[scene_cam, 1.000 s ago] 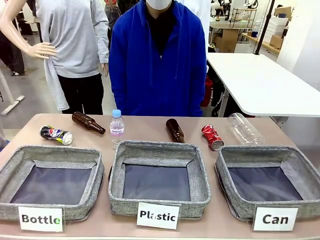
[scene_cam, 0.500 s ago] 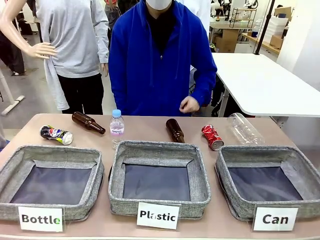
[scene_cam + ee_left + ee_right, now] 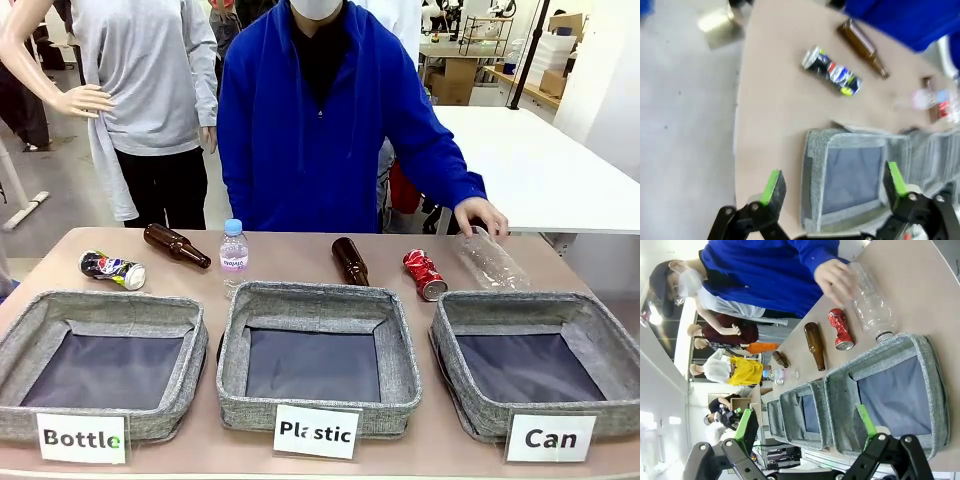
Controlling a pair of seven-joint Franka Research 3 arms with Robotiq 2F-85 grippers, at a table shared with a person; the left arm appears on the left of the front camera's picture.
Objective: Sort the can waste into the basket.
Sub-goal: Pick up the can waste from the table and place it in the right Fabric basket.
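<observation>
Overall, a tan table point(image 3: 300, 250) carries three grey fabric baskets in a row, and a person in a blue jacket point(image 3: 320, 130) stands at its far side. The basket labelled "Can" point(image 3: 520, 304) sits at the robot's right end of the row and holds nothing. The "Plastic" basket point(image 3: 315, 297) is just beside it and the "Bottle" basket point(image 3: 100, 305) lies beyond that one. The right gripper point(image 3: 806, 420) hangs on the near side of the Can basket, jaws spread wide with nothing between them. The left gripper point(image 3: 834, 177), equally wide and unloaded, hangs by the Bottle basket, well apart from the Can basket. A clear plastic bottle point(image 3: 490, 260) lies just behind the Can basket, the person's hand point(image 3: 480, 215) at its far end. Leftward from there lie a brown bottle point(image 3: 349, 260), an upright water bottle point(image 3: 233, 250) and a second brown bottle point(image 3: 176, 245). The red can point(image 3: 425, 273) lies on its side just behind the Can basket's far left corner. The black-blue can point(image 3: 112, 269) lies behind the Bottle basket, farthest from the Can basket.
</observation>
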